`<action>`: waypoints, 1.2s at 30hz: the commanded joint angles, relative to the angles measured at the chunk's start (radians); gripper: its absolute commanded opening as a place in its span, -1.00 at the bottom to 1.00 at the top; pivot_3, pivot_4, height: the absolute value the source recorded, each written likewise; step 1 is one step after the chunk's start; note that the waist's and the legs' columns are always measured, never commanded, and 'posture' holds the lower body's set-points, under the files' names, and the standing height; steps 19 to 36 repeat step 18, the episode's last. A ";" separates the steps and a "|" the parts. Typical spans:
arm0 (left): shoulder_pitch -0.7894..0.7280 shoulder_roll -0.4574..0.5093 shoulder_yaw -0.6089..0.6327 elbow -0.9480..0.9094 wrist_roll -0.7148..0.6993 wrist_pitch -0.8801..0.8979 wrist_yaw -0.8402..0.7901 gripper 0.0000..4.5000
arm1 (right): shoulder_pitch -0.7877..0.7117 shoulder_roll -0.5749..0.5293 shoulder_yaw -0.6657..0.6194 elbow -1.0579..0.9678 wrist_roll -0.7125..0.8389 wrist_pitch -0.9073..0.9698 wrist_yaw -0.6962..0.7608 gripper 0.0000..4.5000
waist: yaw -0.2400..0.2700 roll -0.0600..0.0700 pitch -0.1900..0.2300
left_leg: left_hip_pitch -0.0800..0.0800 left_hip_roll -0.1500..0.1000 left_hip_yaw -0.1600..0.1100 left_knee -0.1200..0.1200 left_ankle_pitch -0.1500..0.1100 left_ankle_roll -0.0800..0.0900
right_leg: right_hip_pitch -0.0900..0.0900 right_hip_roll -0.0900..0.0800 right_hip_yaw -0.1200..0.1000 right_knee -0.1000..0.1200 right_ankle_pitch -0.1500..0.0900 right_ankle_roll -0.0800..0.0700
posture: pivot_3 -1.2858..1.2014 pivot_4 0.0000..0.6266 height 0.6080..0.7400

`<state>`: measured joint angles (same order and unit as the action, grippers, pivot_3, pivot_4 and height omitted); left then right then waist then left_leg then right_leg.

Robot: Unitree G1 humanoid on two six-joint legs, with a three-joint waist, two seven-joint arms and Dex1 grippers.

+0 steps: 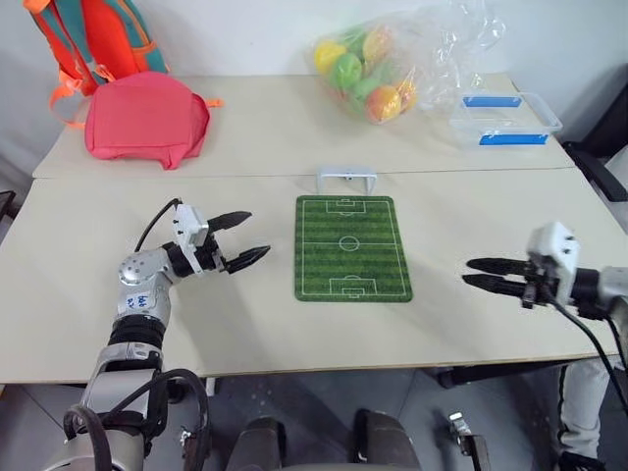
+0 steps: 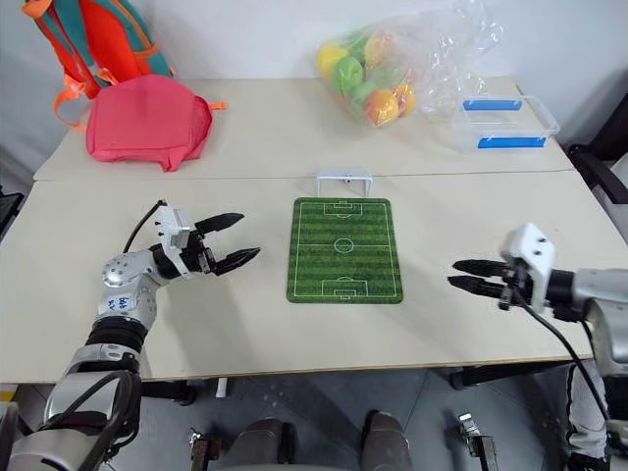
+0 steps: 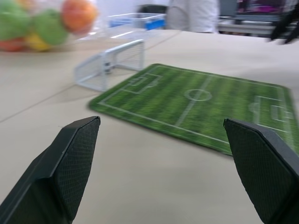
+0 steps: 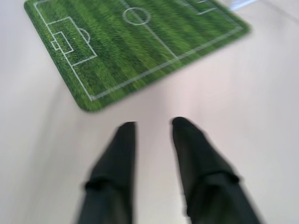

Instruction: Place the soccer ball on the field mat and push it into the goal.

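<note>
Grippers flank the field mat [image 1: 352, 247].
I see left gripper [image 1: 241, 238] spread wide, right gripper [image 1: 481, 273] slightly parted; both empty above the bench [image 1: 245, 147].

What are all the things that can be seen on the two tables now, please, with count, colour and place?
field mat: one, green with white lines, middle of the near table.
goal: one, white, at the mat's far end.
backpack: one, pink, far table, left.
bag of fruit: one clear bag, yellow, green and orange fruit, far table.
clear box: one, blue clips, far table, right.
orange bag: one, orange and teal, behind the backpack.
left gripper: black fingers, open, left of the mat.
right gripper: black fingers, slightly apart, right of the mat.
</note>
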<state>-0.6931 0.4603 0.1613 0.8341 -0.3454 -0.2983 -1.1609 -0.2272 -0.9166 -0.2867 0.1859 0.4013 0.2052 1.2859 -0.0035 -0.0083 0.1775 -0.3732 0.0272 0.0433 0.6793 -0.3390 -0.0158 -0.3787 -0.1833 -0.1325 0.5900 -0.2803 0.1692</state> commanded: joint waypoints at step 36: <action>0.072 0.090 0.114 -0.084 -0.076 0.125 -0.058 1.00 | 0.110 0.040 -0.187 0.034 0.080 -0.151 -0.064 0.99 | 0.006 0.000 0.000 | 0.002 0.000 0.000 0.000 0.000 0.000 | 0.002 0.000 0.000 0.000 0.000 0.000 | 0.03 -0.52 1.00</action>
